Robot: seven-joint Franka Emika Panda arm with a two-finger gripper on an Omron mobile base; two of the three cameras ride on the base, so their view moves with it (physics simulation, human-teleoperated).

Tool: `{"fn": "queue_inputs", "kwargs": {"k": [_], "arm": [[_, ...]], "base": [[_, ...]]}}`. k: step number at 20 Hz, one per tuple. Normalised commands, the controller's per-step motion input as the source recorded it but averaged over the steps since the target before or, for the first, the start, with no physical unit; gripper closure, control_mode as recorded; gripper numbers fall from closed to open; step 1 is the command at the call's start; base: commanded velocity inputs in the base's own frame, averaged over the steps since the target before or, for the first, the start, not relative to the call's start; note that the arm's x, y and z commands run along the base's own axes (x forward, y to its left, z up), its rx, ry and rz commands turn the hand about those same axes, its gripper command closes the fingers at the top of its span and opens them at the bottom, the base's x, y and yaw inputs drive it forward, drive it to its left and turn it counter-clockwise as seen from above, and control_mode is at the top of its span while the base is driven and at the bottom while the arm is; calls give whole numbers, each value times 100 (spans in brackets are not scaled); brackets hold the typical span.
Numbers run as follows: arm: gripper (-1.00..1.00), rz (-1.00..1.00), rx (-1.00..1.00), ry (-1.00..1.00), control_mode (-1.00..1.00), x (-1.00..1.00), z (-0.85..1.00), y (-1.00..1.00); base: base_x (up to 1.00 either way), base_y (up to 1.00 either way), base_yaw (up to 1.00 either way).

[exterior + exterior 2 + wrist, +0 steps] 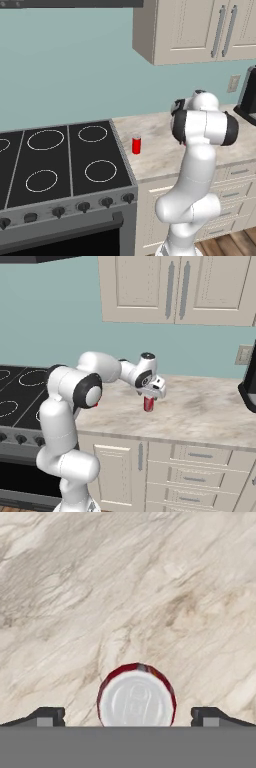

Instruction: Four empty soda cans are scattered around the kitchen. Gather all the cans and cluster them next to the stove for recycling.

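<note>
We have one red can [136,144] standing upright on the counter [165,150] near its edge beside the stove [60,165], while our gripper [128,717] hangs wide open over a second red can [136,696], not yet gripped, so most of the gathering seems left.

A plain teal wall [65,70] backs the beige marbled worktop [210,406]. Cream upper cabinets [175,288] with grey bar handles hang above it, and cream drawers [200,471] sit below. A pale wall outlet [244,355] shows at the right. Wood plank floor [230,245] lies beneath.
</note>
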Motion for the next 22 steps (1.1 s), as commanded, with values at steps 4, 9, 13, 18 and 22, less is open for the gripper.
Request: {"fn": "queue_inputs", "kwargs": {"k": [4, 9, 13, 18, 22], "arm": [[-100, 0, 2, 0, -100, 4, -12, -3], [-100, 0, 2, 1, -100, 3, -11, -2], [100, 0, 0, 7, -100, -1, -11, 0], [100, 0, 0, 5, -100, -1, -6, 0], [100, 0, 0, 1, -100, -2, 0, 0]], "base": [[0, 0, 0], [0, 0, 0], [0, 0, 0], [0, 0, 0], [0, 0, 0]]}}
